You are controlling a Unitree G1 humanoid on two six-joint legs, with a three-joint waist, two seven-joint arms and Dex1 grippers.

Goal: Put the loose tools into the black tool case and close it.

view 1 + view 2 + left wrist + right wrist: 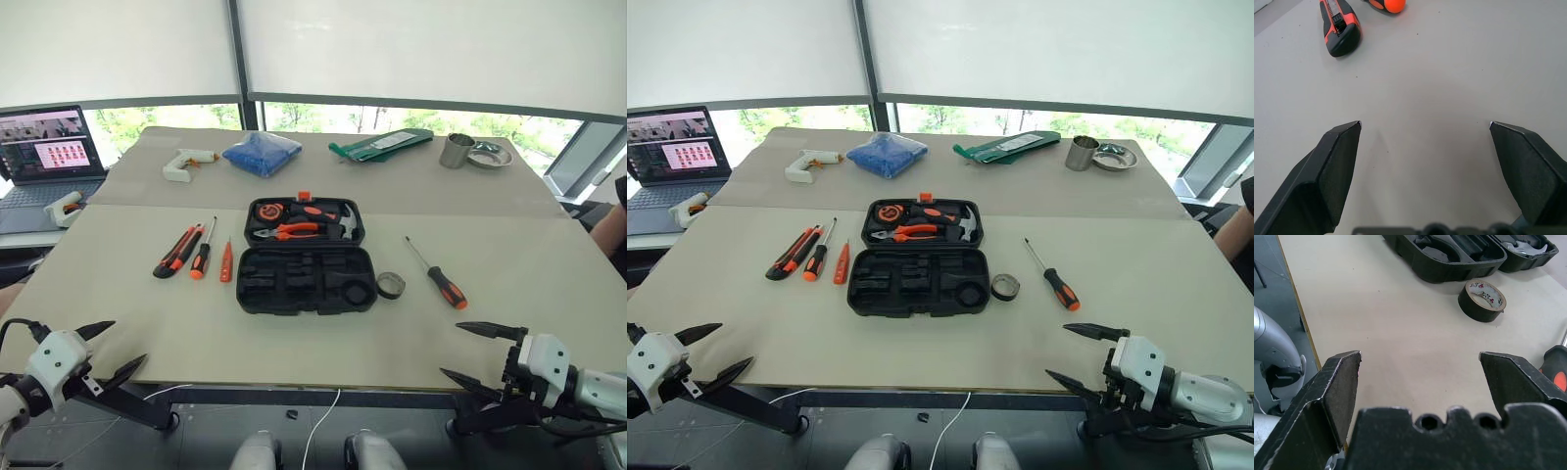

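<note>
The black tool case lies open at the table's middle, with pliers and a tape measure in its far half. Left of it lie a utility knife, a screwdriver and a slim orange tester screwdriver. A black tape roll and a second screwdriver lie to its right. My left gripper hovers open at the near left edge, well short of the knife. My right gripper is open at the near right edge, with the tape roll ahead of it. Both are empty.
Along the far side sit a white glue gun, a blue bag, a green packet, a metal cup and a dish. A laptop stands at the far left. A person's arm shows at the right edge.
</note>
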